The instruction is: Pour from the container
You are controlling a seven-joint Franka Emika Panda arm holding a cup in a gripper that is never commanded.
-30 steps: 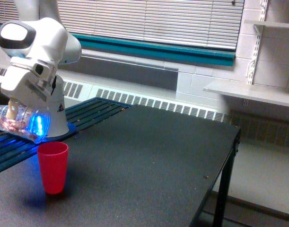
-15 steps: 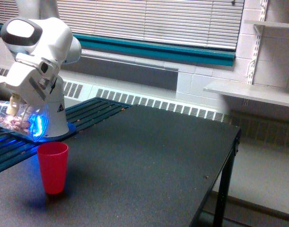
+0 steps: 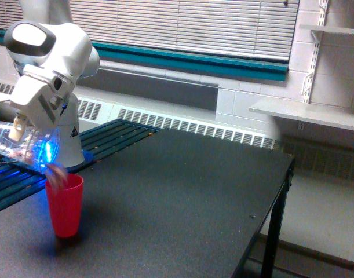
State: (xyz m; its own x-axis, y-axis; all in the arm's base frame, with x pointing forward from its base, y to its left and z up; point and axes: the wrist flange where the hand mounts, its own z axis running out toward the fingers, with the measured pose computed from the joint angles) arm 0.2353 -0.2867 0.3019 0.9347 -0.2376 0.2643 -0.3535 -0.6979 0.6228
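Note:
The container (image 3: 17, 143), a clear plastic tumbler, lies tipped on its side above and to the exterior view's left of the red cup (image 3: 65, 204). Its mouth points down toward the cup's rim. My gripper (image 3: 17, 130) is shut on the container, under the white arm head. A blurred stream of pinkish pieces (image 3: 56, 174) falls from the container's mouth into the red cup. A blue light glows at the container's mouth. The red cup stands upright on the dark table (image 3: 177, 197).
The arm's white base (image 3: 69, 142) stands behind the cup on a blue slatted surface (image 3: 116, 136). The table's edge runs down the exterior view's right side, with a leg (image 3: 272, 237). A radiator and window blinds line the back wall; a white shelf (image 3: 307, 113) juts out further right.
The container has risen slightly and tipped further. The pinkish pieces that lay inside it a second ago are now spilling out into the red cup.

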